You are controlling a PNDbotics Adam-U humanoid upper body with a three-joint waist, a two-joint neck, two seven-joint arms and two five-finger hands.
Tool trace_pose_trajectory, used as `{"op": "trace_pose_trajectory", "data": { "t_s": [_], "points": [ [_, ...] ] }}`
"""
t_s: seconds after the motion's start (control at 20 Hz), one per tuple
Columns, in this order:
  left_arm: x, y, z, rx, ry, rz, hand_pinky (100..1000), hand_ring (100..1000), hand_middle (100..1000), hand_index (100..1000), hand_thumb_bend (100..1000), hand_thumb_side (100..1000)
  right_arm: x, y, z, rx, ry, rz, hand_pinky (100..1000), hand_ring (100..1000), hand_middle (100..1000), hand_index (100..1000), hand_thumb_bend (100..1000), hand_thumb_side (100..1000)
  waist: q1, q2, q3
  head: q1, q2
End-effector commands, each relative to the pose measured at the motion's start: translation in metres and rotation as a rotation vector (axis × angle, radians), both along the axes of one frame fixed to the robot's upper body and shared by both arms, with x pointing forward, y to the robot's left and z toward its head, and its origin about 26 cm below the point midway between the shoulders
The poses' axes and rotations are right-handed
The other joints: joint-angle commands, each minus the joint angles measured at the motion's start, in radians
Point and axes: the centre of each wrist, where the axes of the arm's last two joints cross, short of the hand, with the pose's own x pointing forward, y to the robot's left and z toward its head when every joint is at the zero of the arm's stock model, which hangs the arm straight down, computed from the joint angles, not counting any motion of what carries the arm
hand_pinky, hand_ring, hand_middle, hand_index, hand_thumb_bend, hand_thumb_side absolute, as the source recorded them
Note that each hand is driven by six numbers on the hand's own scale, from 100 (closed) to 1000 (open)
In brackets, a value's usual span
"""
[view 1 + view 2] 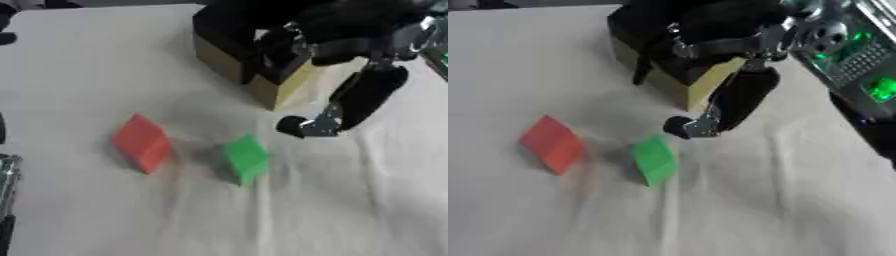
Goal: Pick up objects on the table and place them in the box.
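Your right hand [350, 75] hangs over the near corner of the box [280, 87] with its fingers spread loose, the thumb pointing down toward the desk [350, 210], and it holds nothing. The green block [244, 159] and the red block [140, 142] lie apart on the white cloth, nearer you than the box.

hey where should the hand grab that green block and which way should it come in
Probably by the green block across its two broad side faces, coming down from above. It sits tilted on the white cloth, a corner pointing toward the camera, so the wrist would likely need turning to match. The right hand is nearest, hanging above and to its right; the red block lies apart on the left, leaving room.
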Motion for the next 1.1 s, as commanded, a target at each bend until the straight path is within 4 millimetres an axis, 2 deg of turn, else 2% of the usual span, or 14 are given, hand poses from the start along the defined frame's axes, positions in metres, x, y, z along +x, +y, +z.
{"op": "trace_pose_trajectory", "data": {
  "t_s": [0.05, 0.4, 0.45, 0.6, 1.1],
  "points": [
    [-0.003, 0.001, 0.008, 0.02, -0.026, 0.001, 683, 712, 721, 678, 100, 898, 0.003, 0.004, -0.002, -0.03, 0.009, -0.009, 840, 903, 857, 892, 269, 525, -0.001, -0.018, 0.005, -0.002, 0.005],
    [-0.002, 0.0, 0.008, 0.016, -0.025, -0.006, 683, 712, 721, 678, 100, 898, 0.022, 0.007, -0.028, -0.104, 0.026, -0.045, 842, 906, 859, 895, 317, 530, -0.003, -0.016, 0.014, -0.004, 0.002],
    [-0.002, 0.0, 0.008, 0.016, -0.026, -0.007, 683, 712, 722, 678, 100, 898, 0.024, 0.007, -0.031, -0.108, 0.033, -0.048, 843, 906, 859, 894, 287, 545, -0.003, -0.015, 0.015, -0.004, 0.001],
    [-0.002, 0.0, 0.008, 0.014, -0.026, -0.009, 683, 712, 721, 678, 100, 897, 0.028, 0.008, -0.041, -0.116, 0.057, -0.053, 845, 905, 859, 894, 275, 558, -0.002, -0.014, 0.016, -0.005, 0.001],
    [-0.002, -0.001, 0.008, 0.011, -0.024, -0.013, 683, 712, 721, 675, 100, 897, 0.035, 0.007, -0.069, -0.138, 0.106, -0.076, 850, 906, 863, 902, 276, 610, 0.0, -0.012, 0.017, -0.007, -0.001]
  ]
}}
